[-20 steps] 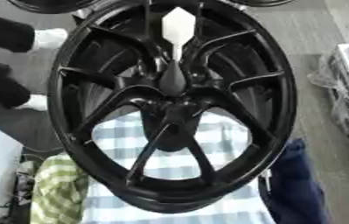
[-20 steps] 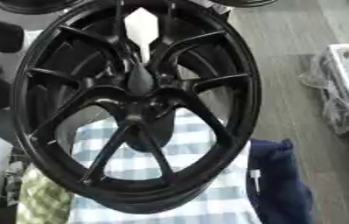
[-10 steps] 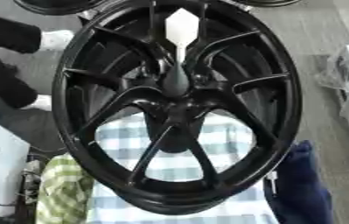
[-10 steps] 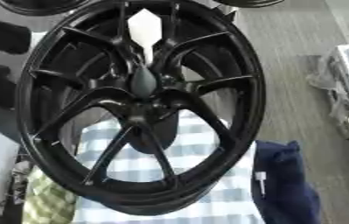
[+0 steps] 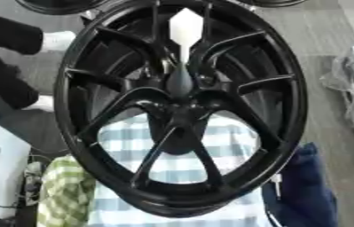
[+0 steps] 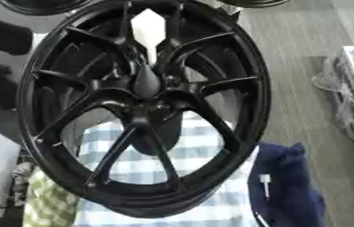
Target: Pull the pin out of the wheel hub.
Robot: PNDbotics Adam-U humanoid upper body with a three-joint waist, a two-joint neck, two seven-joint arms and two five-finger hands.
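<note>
- Black wheel hub (image 5: 181, 111) fills my view, standing tilted over a blue-and-white checked cloth (image 5: 176, 164) that shows through its lower spokes.
- The pin (image 5: 184, 31), white with a pointed head and thin shaft, sits at the hub's upper part; its shaft runs down into a dark, rounded piece (image 5: 179, 83) at the hub centre. Pin looks seated, not yet out.
- I see neither of my hands in either eye view, so I cannot tell how their fingers stand.
- Green checked cloth (image 5: 64, 193) lies at the lower left by the rim; dark blue fabric (image 6: 288, 186) at the lower right.
- Grey floor (image 6: 304, 66) beyond the hub's right side.
</note>
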